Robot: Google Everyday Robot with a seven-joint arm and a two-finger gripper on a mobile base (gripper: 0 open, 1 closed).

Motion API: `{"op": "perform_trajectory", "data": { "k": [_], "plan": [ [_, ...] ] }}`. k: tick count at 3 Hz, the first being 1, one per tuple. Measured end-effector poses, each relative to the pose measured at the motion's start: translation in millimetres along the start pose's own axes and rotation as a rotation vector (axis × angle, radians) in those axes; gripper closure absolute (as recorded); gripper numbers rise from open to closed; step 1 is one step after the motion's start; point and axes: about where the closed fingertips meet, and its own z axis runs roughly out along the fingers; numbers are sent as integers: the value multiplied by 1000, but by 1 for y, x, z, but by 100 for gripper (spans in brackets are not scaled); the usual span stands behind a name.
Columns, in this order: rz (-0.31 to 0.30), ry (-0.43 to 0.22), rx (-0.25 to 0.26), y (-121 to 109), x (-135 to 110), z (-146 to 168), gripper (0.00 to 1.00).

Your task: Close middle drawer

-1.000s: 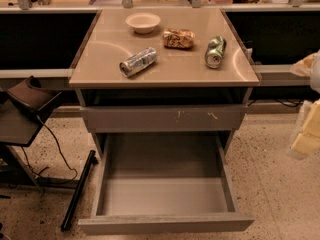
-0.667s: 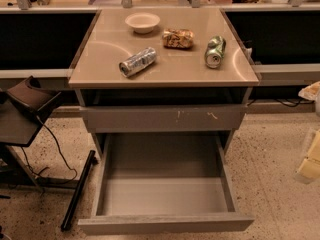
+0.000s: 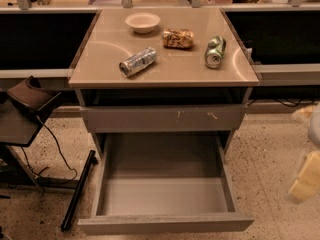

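Observation:
The middle drawer [image 3: 165, 224] is a wide grey wood-grain drawer with a plain front panel. It is pulled far out of the cabinet toward the camera, and its smooth grey interior [image 3: 165, 194] holds nothing. My gripper [image 3: 302, 181] is pale yellow and blurred at the right edge of the view. It is high above the floor, to the right of the open drawer and apart from it. Above the drawer, the grey drawer front with pale scratch marks [image 3: 165, 118] is shut.
On the cabinet top [image 3: 100, 59] are a white bowl [image 3: 142, 21], a silver can [image 3: 137, 61] on its side, a snack bag [image 3: 177, 38] and a green can [image 3: 215, 51]. A dark stand [image 3: 30, 99], cables and a black pole [image 3: 77, 191] are on the floor at left.
My gripper has moved downward along the right edge of the view. The drawer and the things on the cabinet top have not moved.

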Motion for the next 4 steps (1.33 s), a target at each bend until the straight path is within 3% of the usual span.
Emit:
{"op": "perform_trajectory", "data": {
  "k": [2, 3, 4],
  "plan": [
    [51, -47, -122, 59, 53, 122, 0],
    [71, -25, -156, 75, 73, 151, 0],
    [71, -24, -158, 76, 73, 152, 0]
  ]
}}
